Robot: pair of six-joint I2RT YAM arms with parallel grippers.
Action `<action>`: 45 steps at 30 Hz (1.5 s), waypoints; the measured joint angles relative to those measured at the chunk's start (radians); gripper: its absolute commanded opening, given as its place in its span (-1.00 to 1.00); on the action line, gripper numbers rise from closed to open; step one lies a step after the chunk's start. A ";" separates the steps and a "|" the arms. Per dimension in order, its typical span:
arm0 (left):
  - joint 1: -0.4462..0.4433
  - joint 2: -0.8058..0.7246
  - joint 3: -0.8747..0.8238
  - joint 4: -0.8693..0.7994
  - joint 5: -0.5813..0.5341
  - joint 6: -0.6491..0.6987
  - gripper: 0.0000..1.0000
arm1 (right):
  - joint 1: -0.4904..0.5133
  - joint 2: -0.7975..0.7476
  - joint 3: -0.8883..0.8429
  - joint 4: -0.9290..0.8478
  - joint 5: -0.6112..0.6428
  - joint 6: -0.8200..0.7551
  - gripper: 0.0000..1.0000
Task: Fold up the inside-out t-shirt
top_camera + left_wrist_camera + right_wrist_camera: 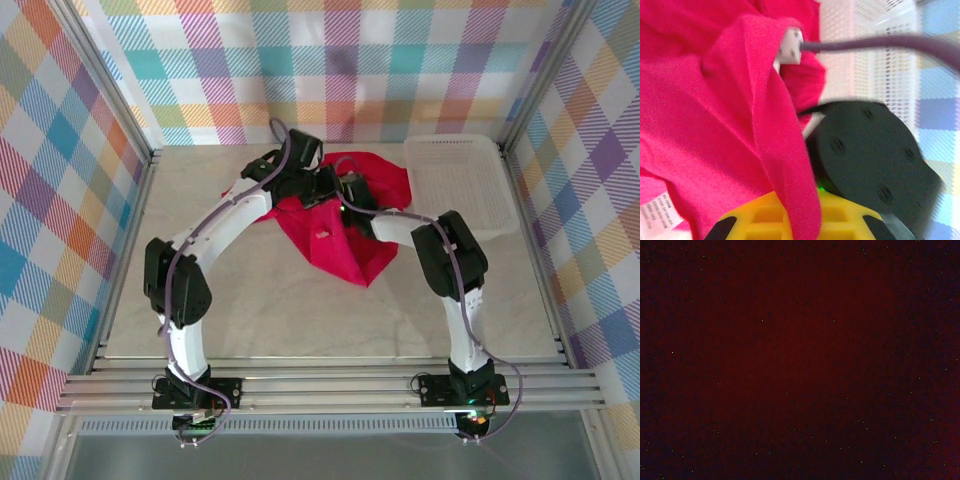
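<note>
Jaws: L gripper (792, 222) closed tight, a fold of the inside-out t-shirt (340, 250) running down betw. them; R gripper (350, 195) buried in cloth, can't tell how wide. Shirt bright red, crumpled, white tag (657, 212) showing, far-centre of table (280, 310). White basket (465, 185) just right of it; L arm (225, 225) & R arm (400, 228) reach over its far part. Wide edge far, tip pts near-right; long axis approx far-to-near.

Print on the white tag (657, 216) is illegible.
</note>
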State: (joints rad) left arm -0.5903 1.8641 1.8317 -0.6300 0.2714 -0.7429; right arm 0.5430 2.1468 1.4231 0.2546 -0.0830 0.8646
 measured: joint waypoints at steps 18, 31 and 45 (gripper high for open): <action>-0.024 -0.237 0.154 -0.047 -0.029 -0.053 -1.00 | 0.041 0.429 0.747 -0.396 0.154 0.178 0.60; 0.115 -0.326 -0.014 -0.060 -0.002 -0.045 -1.00 | 0.023 0.359 0.580 -0.449 -0.022 0.161 -1.00; 0.325 -0.108 -0.324 0.120 -0.004 0.042 -1.00 | -0.088 -0.430 0.143 -0.429 -0.401 -0.069 -1.00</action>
State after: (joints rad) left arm -0.2657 1.7557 1.5078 -0.5102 0.2672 -0.7010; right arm 0.4553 1.7164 1.5658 -0.1745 -0.4835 0.7952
